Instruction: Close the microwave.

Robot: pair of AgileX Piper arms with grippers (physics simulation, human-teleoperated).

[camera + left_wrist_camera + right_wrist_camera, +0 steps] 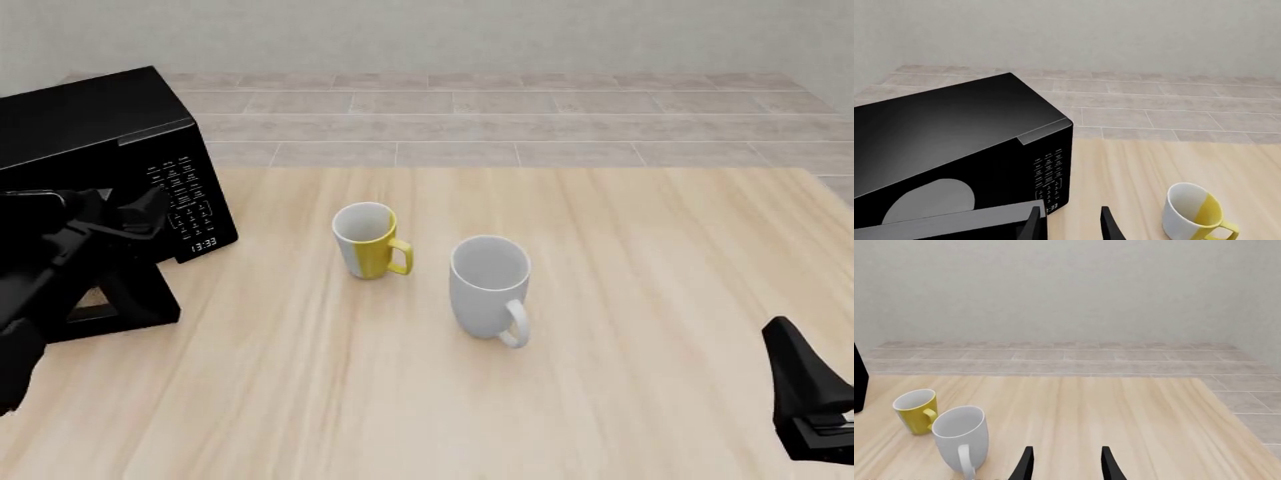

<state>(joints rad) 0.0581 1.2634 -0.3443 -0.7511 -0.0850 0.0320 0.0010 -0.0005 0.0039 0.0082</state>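
- Large black boxy microwave point(100, 130) sits at the far left of the pale wooden table point(601, 330); dark door point(954, 225) swung open, grey round plate point(931, 200) visible inside.
- Left gripper point(1069, 222) just beside the door's free edge, fingers parted, holding nothing.
- Right gripper point(1065, 462) low at near right, well apart, fingers spread, empty.
- Yellow-and-white mug point(366, 239) and grey mug point(490, 288) stand mid-table.
- Judgement: door not yet shut; the push remains.
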